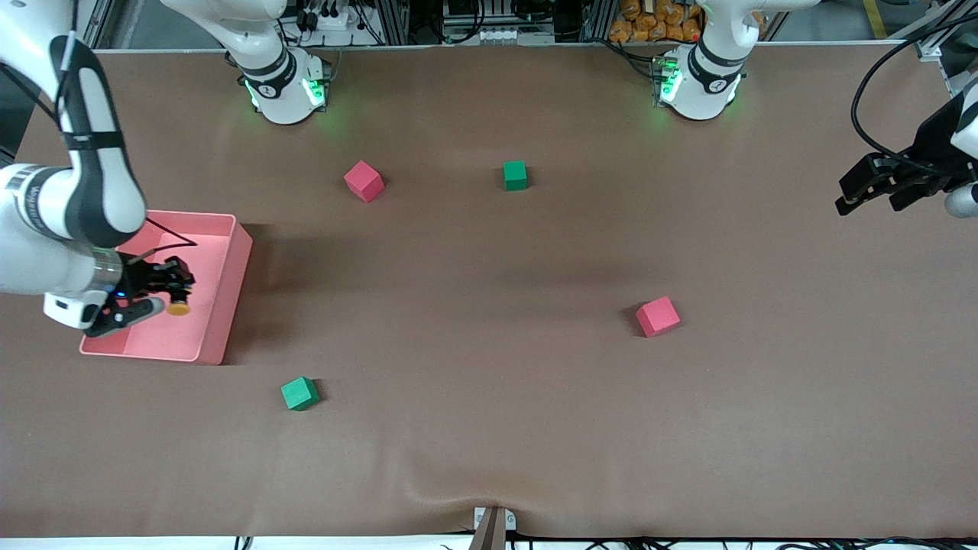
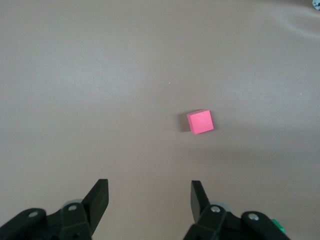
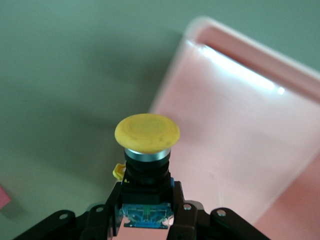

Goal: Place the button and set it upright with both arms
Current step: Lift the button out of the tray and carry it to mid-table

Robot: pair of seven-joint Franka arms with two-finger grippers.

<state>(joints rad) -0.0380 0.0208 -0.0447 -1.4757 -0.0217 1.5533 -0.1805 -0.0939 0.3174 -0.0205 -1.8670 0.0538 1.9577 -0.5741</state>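
Observation:
My right gripper [image 1: 170, 294] is shut on the button [image 1: 178, 308] and holds it in the air over the pink tray [image 1: 229, 263]. In the right wrist view the button [image 3: 147, 150] shows a round yellow-orange cap on a black body, gripped at its base between my fingers [image 3: 107, 212]. My left gripper [image 1: 867, 195] hangs open and empty over the left arm's end of the table. In the left wrist view its fingers [image 2: 97, 197] stand wide apart, with a red cube [image 2: 200, 121] on the table below.
Red cubes [image 1: 363, 180] [image 1: 657, 316] and green cubes [image 1: 515, 175] [image 1: 299, 393] lie scattered on the brown table. The pink tray sits at the right arm's end; its wall shows in the right wrist view [image 3: 240, 50].

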